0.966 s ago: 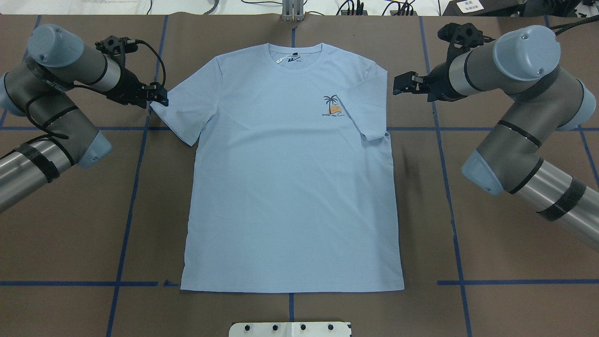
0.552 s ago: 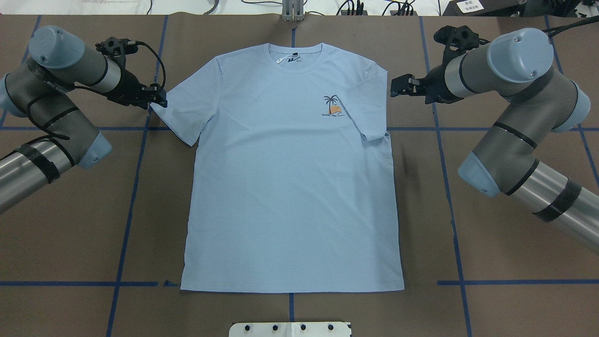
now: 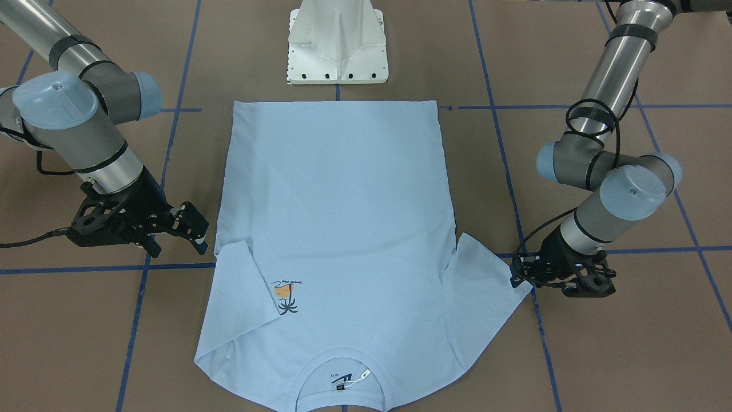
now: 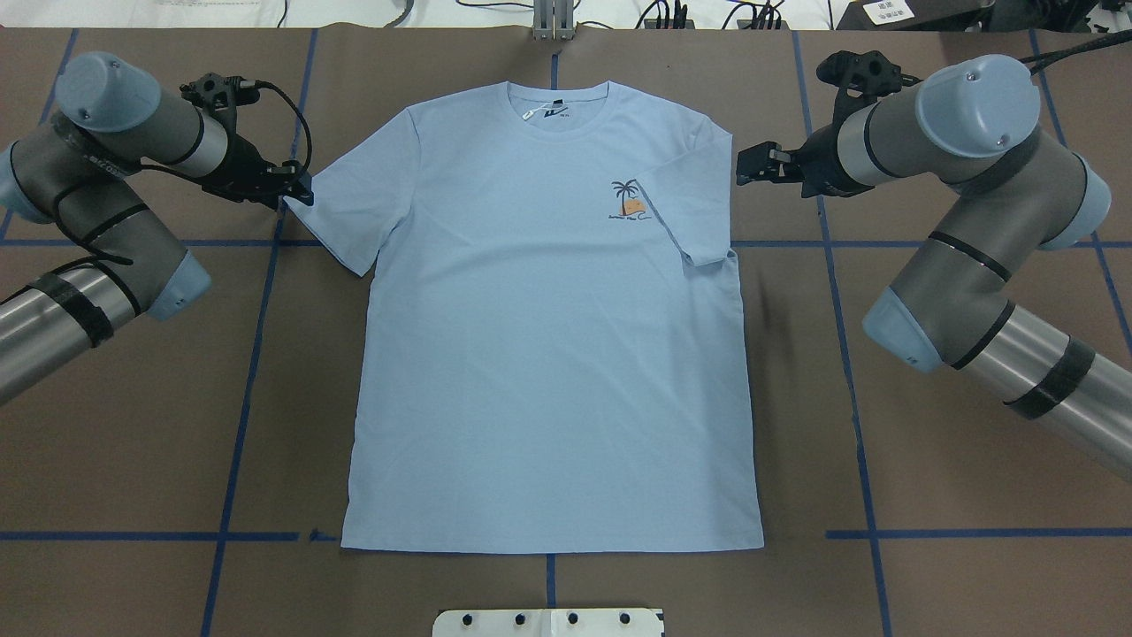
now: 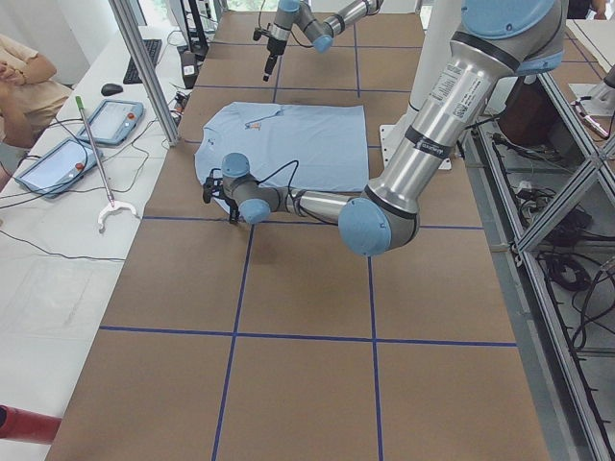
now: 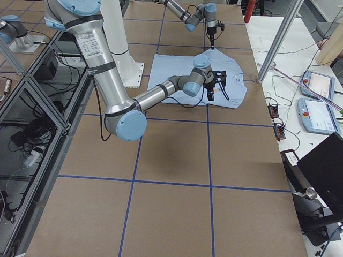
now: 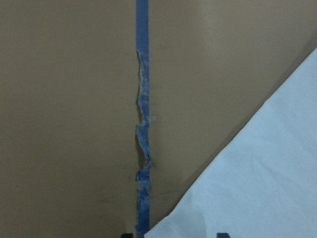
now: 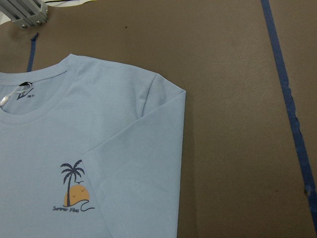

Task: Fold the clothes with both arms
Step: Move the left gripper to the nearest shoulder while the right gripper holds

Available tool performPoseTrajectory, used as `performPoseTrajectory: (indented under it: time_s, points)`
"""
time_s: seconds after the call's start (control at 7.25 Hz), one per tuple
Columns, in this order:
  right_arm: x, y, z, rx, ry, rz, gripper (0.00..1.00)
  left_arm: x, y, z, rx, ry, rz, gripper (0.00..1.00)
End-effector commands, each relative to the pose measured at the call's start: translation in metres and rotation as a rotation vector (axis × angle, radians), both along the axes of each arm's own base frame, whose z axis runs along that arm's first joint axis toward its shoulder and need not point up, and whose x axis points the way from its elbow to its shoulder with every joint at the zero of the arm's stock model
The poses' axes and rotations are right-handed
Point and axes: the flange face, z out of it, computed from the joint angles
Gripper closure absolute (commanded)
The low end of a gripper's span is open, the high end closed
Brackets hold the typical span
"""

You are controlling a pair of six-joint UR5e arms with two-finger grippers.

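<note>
FOLD IN PROGRESS: The light blue T-shirt (image 4: pixel 548 354) lies flat just beyond the white pedestal base (image 3: pixel 337 46), hem nearest it, collar pointing away, its long axis running straight out from it. The left gripper (image 4: pixel 299 191), jaws apart, straddles the corner of the spread sleeve (image 4: pixel 354 208). The right gripper (image 4: pixel 750 168) hangs open and empty. The sound move looks to be a clean pinch on that corner, a low lift, then a fold inward.

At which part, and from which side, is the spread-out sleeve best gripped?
Probably its outer hem corner, coming from outside, away from the shirt body. The sleeve lies flat and juts out sideways, so that corner is its freest edge, and the open left claw sits right at it.
</note>
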Motion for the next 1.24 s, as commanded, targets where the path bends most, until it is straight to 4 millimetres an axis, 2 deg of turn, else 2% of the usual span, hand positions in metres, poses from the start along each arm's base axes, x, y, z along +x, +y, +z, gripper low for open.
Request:
performPoseTrajectory:
  time_s: [0.0, 0.14, 0.55, 0.97, 1.1]
  points:
    - [0.001, 0.001, 0.003, 0.001, -0.003, -0.002, 0.0, 0.001, -0.001, -0.003, 0.005, 0.004, 0.0, 0.89]
    - [0.002, 0.001, 0.003, 0.0, -0.003, -0.002, 0.0, 0.003, -0.004, -0.009, 0.013, 0.007, 0.002, 1.0]
    - [0.004, 0.001, 0.009, -0.003, 0.005, 0.006, 0.0, 0.006, -0.008, -0.03, 0.037, 0.029, 0.001, 1.0]
    - [0.005, 0.001, 0.008, -0.004, 0.002, 0.008, 0.0, 0.027, -0.024, -0.12, 0.056, 0.121, -0.033, 1.0]
    - [0.005, 0.001, 0.008, -0.004, 0.003, 0.009, 0.0, 0.058, -0.01, -0.137, 0.03, 0.146, -0.015, 1.0]
